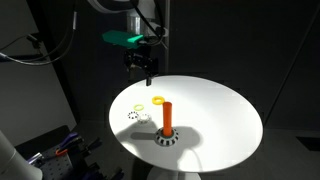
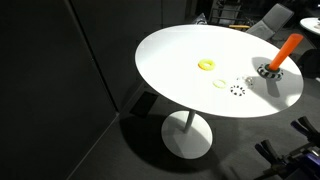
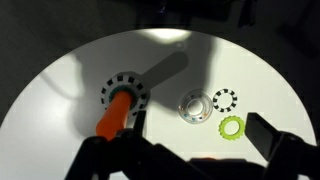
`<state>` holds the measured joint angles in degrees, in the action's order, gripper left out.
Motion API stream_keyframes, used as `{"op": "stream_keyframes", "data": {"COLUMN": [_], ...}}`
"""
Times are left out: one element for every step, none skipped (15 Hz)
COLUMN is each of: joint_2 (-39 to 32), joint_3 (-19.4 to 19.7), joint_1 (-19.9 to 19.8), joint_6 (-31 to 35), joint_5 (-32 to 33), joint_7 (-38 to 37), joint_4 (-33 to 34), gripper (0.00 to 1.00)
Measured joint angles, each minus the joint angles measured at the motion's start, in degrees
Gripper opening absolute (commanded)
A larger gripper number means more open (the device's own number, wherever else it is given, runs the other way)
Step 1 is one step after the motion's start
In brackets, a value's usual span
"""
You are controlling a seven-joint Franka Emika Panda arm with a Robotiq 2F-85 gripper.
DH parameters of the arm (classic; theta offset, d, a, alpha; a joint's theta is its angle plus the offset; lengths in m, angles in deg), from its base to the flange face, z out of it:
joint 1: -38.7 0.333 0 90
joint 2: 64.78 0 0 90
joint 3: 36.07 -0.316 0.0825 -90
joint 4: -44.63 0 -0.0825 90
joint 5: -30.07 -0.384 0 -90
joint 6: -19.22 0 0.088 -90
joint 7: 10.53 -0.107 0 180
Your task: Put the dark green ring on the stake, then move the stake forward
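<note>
Black gripper (image 1: pixel 142 70) hangs over the round white table's (image 1: pixel 225 125) far edge, jaws apart. The orange stake (image 1: pixel 167 118) on its checkered base stands upright mid-table, with a flat yellow ring (image 1: pixel 157 100) near its far side.

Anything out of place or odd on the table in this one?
Nothing stands out. The stake stands upright on the table; the yellow ring, speckled ring and a third ring lie flat beside it.

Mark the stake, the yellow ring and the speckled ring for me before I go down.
the stake (image 3: pixel 113 118), wrist view, on the side of the orange peg.
the yellow ring (image 3: pixel 223 128), wrist view, on the left part of its band.
the speckled ring (image 3: pixel 216 100), wrist view, on the left part of its band.
</note>
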<state>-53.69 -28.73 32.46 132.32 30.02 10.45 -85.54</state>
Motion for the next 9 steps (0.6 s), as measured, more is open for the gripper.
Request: {"op": "stream_keyframes", "data": {"joint_2": [0.8,1.6,2.5,3.2,3.9,4.6,5.2,5.8,6.2], "joint_3": [-0.5,-1.0,-1.6,-2.0,-2.5,-2.9,-3.2,-3.4,-3.5], "joint_1": [0.7,1.3,2.0,2.5,3.0,3.4,3.7,3.8,3.9], "joint_6": [-0.1,-0.1,-0.1,-0.1,-0.1,0.0,0.0,0.1,0.1], "joint_5": [0.0,0.0,0.0,0.0,0.0,0.0,0.0,0.0,0.0], "joint_7": [-0.9,-1.8,-2.9,-3.9,-4.7,-5.6,-6.5,-7.2,-7.5], "joint_4": [-0.7,-1.4,-2.0,-2.5,-3.0,-3.5,-4.0,-4.3,-4.6], "gripper": [1.0,1.0,1.0,1.0,1.0,1.0,1.0,1.0,1.0]}}
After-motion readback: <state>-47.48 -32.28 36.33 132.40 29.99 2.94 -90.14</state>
